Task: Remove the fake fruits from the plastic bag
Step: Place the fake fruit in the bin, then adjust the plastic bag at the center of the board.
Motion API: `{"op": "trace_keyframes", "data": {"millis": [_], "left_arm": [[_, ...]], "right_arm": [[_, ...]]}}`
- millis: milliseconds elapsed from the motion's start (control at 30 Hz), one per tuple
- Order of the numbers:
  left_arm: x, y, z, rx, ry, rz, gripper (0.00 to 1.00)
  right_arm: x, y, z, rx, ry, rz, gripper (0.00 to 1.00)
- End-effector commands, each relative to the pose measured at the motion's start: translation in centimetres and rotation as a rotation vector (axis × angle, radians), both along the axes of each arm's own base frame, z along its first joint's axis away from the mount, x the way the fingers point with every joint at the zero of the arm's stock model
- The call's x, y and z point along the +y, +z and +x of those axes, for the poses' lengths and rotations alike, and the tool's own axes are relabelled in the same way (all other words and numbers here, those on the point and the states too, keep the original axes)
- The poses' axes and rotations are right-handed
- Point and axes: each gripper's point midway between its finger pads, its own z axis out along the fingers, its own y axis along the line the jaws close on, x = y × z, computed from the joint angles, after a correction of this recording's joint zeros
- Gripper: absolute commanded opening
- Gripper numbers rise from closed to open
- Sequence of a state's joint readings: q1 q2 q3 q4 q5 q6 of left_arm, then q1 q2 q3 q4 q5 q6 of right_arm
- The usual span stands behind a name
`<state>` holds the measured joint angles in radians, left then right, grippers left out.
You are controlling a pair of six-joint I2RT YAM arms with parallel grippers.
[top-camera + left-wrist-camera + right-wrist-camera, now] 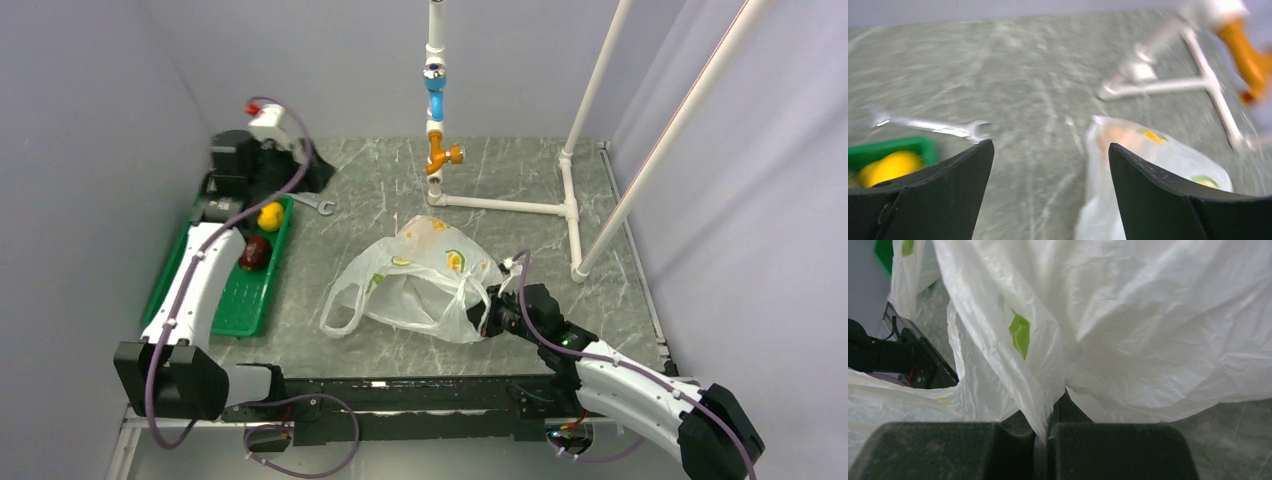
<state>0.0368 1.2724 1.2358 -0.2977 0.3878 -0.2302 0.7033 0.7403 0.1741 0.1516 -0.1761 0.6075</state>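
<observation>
Overhead, the bag: We see the plastic bag (pixel 415 290) lying crumpled near the middle of the table (pixel 370 175), one handle loop trailing toward the left arm's side.
Overhead, right arm: The right gripper (pixel 487 316) meets the bag's right edge, its jaws pressed onto the film.
Overhead, left arm: The left gripper (pixel 318 177) is raised near the wrench, by the green tray's far end; from here we cannot tell how its jaws stand.
Overhead, fruits: A yellow fruit (pixel 270 216) and a dark red fruit (pixel 254 252) lie in the tray, well apart from the bag.
Overhead, surroundings: A wrench (pixel 313 203) rests just beside the tray's far end; a white pipe frame (pixel 505 205) stands behind the bag.
Left wrist, the hand: We find the left gripper (pixel 1050 150) spread wide and pinching nothing, above bare table.
Left wrist, the scene: In a blurred picture, the wrench (pixel 928 125) lies ahead, the yellow fruit (pixel 890 167) sits in the green tray (pixel 893 146) at left, and the bag (pixel 1148 165) shows at right.
Right wrist, the hand: The right gripper (pixel 1049 432) has its jaws pressed together on a fold of the plastic bag (pixel 1148 315).
Right wrist, the bag: Its crinkled white film fills our view; a green print shows, and nothing inside can be made out.
</observation>
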Motion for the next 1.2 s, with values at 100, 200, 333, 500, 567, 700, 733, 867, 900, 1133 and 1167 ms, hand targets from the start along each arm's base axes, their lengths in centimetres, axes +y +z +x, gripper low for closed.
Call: {"op": "trace_keyframes", "data": {"millis": [100,200,333,500,567,700,733,867,900,1133,1167], "left_arm": [[-13.9,2.5,-6.5,-0.171,-0.408,0.185,0.91],[-18.2,2.3,-10.0,-0.167,-0.525,0.198,0.92],[-21.0,2.0,-15.0,-0.129,-0.642,0.000,0.90],[-18.9,-2.9,-19.0,-0.056,-0.577,-0.196,0.93],[-17.8,-5.0,-19.8,-0.007,-0.534,-0.205,0.94],[-17.4,-6.2,-22.2,0.069,-0.581,-0.223,0.92],[-17.2,-6.3,-22.6,0.087,-0.580,-0.226,0.91],[-16.3,-7.7,-23.4,0.152,-0.543,-0.224,0.86],[-16.2,-7.9,-23.8,0.159,-0.544,-0.233,0.86],[-16.8,-8.7,-26.2,0.146,-0.631,-0.373,0.91],[-17.3,-9.0,-26.5,0.156,-0.657,-0.391,0.93]], "right_arm": [[0.5,1.0,-0.7,0.047,-0.006,0.197,0.00],[0.0,1.4,-1.2,0.017,0.013,0.208,0.00],[0.2,2.6,-1.3,-0.054,0.073,0.174,0.00],[2.6,4.6,-2.0,-0.107,0.273,0.177,0.00],[4.0,5.4,-2.2,-0.116,0.364,0.200,0.00],[7.6,5.2,-3.1,-0.095,0.544,0.191,0.00],[8.7,5.8,-3.4,-0.114,0.586,0.189,0.00],[12.2,8.3,-5.4,-0.140,0.718,0.258,0.00],[12.6,8.9,-5.8,-0.148,0.733,0.278,0.00],[10.6,8.0,-6.5,-0.113,0.688,0.276,0.00],[9.8,6.9,-6.5,-0.085,0.667,0.267,0.00]]}}
